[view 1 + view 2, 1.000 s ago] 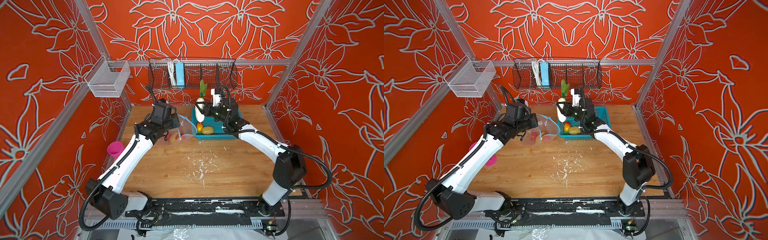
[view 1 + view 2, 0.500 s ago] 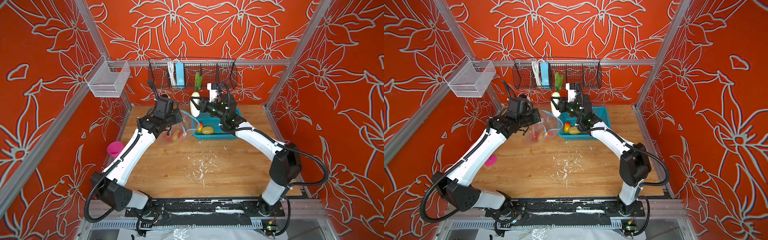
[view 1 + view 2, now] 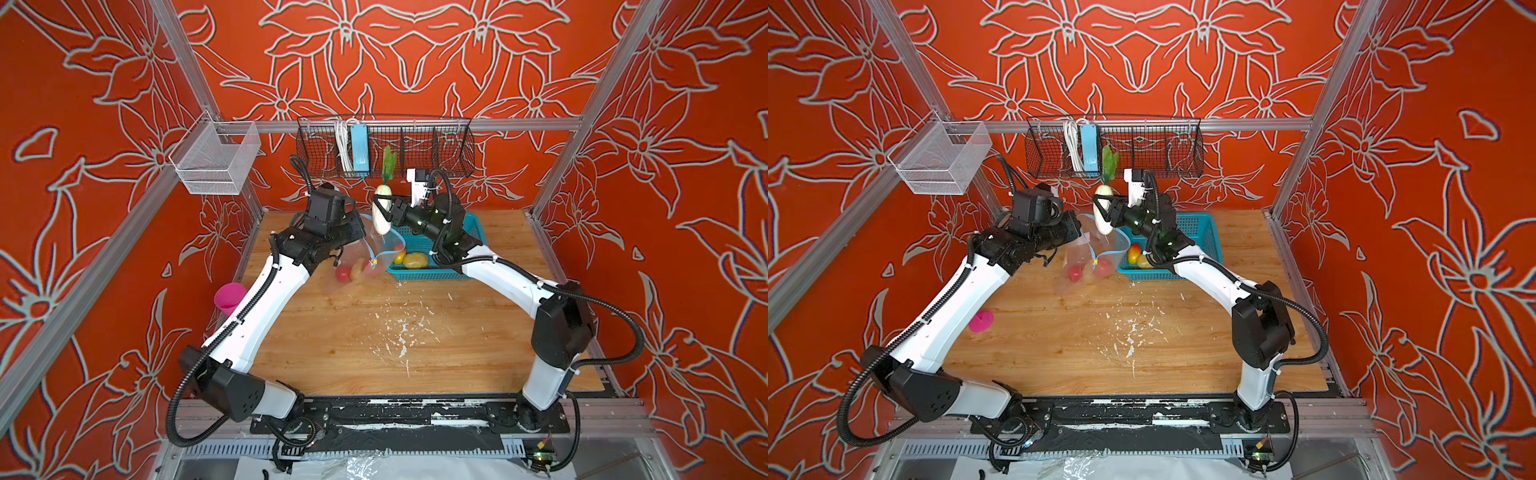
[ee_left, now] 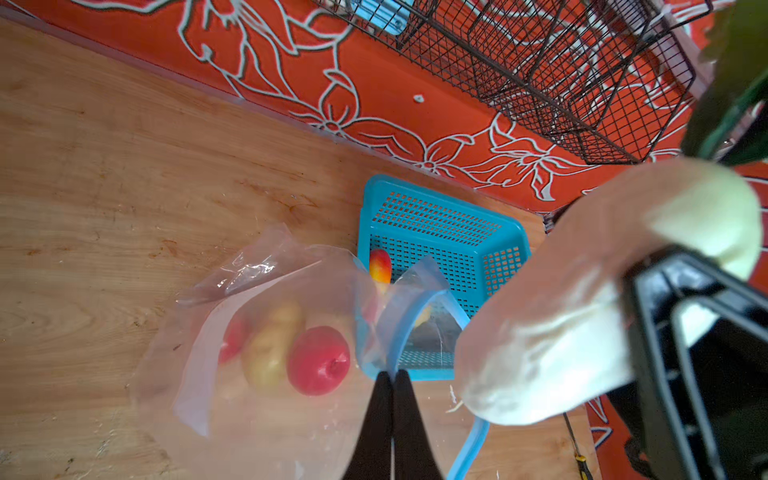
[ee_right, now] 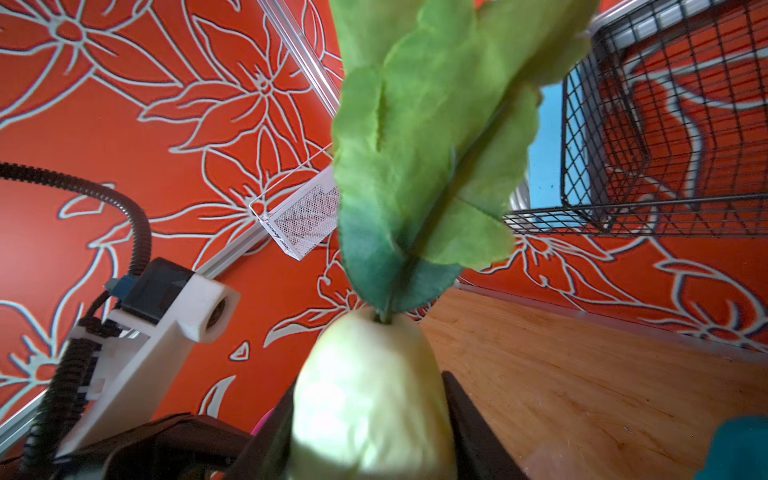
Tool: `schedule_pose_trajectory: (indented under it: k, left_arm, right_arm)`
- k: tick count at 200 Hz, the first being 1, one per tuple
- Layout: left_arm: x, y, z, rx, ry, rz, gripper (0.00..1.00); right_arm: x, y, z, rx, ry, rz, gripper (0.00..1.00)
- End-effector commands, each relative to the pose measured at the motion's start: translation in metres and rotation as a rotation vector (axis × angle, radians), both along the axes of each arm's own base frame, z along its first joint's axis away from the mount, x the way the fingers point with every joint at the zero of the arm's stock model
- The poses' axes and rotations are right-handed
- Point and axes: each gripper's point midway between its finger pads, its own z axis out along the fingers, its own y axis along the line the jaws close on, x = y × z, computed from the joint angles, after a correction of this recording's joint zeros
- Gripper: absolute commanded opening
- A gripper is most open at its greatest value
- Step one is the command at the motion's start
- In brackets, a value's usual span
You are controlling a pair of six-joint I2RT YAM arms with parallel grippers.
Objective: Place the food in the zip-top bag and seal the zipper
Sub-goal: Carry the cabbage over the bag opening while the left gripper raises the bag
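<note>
My left gripper (image 4: 391, 376) is shut on the rim of the clear zip-top bag (image 4: 249, 291), holding its mouth up. The blue zipper (image 4: 415, 316) curves around the opening. Inside the bag lie a red ball (image 4: 318, 359), a yellow potato (image 4: 270, 349) and a second red ball (image 4: 232, 338). My right gripper (image 3: 381, 211) is shut on the white vegetable (image 3: 379, 224), whose green leaves (image 5: 428, 145) point up. It hangs just over the bag's mouth (image 3: 384, 245). A mango (image 3: 400, 257) and a potato (image 3: 414, 260) lie in the teal basket (image 3: 457, 270).
A pink cup (image 3: 230, 297) stands at the table's left edge. A black wire rack (image 3: 415, 145) and a white mesh bin (image 3: 214, 160) hang on the walls behind. White flecks (image 3: 399, 332) are scattered over the wooden table's middle.
My right gripper has carried the white vegetable leftward from above the basket to over the bag's mouth. My left gripper has shifted right with the bag's rim.
</note>
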Motion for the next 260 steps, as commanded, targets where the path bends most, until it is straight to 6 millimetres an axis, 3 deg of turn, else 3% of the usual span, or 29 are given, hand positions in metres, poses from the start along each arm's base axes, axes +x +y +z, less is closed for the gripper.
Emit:
schedule_pose_trajectory:
  k: [1, 51, 155, 260]
  left_arm:
    - [0.003, -0.003, 0.002, -0.047, 0.009, 0.007, 0.00]
    - [0.003, -0.004, 0.011, -0.078, -0.006, 0.011, 0.00]
    - [0.005, 0.016, 0.019, -0.133, -0.001, 0.061, 0.00]
    - [0.000, 0.019, 0.028, -0.229, -0.011, 0.061, 0.00]
  right_arm:
    - [-0.009, 0.010, 0.019, 0.073, -0.065, 0.039, 0.34]
    - [-0.016, 0.016, 0.016, 0.066, -0.081, 0.049, 0.34]
    - [-0.031, 0.028, -0.002, 0.070, -0.093, 0.053, 0.34]
    - [-0.028, 0.034, -0.019, 0.062, -0.068, 0.047, 0.36]
